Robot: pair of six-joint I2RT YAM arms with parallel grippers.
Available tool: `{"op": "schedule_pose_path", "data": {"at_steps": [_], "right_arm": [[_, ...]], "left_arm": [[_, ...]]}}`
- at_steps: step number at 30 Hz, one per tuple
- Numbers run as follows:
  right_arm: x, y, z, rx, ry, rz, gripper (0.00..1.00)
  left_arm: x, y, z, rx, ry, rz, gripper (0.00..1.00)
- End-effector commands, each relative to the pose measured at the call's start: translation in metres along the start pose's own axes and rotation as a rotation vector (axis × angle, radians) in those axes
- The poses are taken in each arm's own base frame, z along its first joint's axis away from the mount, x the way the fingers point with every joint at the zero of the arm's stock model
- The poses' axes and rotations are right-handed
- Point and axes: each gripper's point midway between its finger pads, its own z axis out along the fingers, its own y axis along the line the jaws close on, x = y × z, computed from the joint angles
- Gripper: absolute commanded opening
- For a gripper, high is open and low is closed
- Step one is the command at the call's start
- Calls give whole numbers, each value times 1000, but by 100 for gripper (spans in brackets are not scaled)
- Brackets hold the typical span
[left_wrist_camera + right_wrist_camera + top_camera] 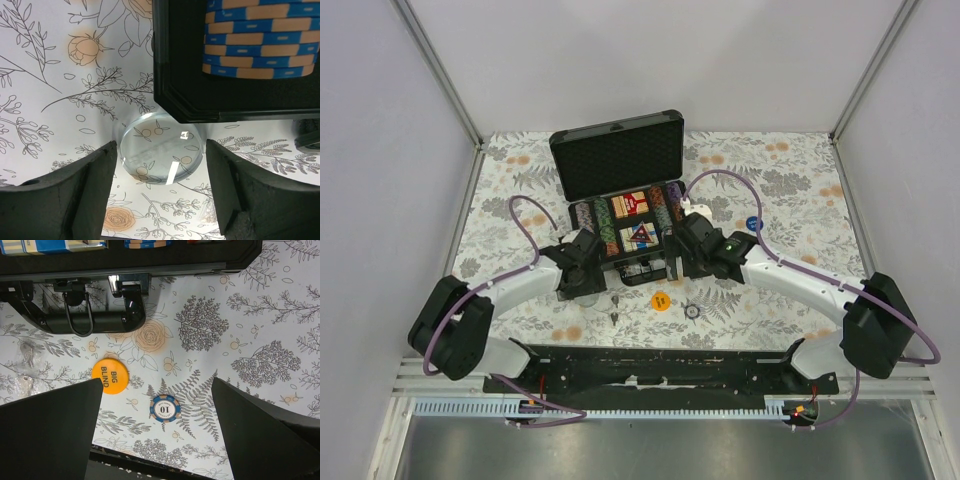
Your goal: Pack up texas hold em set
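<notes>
Over on the left, the left gripper (160, 145) hangs with its jaws spread wide, one on either side of a clear round disc (161, 160). The disc lies on the floral table (45, 100) at the front corner of the open black case (620, 160), beside its blue-and-tan striped chips (260, 40). Moving right, an orange button (110, 376) reading "BIG BLIND" lies near the case handle (95, 315) with a chip (165, 408) marked "10" close by, and the right gripper (157, 381) gapes above them, holding nothing.
</notes>
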Motion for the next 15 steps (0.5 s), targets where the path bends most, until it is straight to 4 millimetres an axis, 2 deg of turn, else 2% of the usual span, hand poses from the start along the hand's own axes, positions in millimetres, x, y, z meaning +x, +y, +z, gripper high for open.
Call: {"op": "schedule_pose_path", "data": {"at_steps": [1, 10, 15], "right_arm": [[-6, 2, -3, -19, -34, 20, 98], [-6, -1, -3, -16, -42, 21, 98], [-5, -1, -5, -18, -45, 21, 98]], "left_arm": [[22, 13, 4, -70, 84, 33, 75], [26, 10, 3, -61, 103, 55, 60], [11, 2, -8, -28, 52, 42, 56]]}}
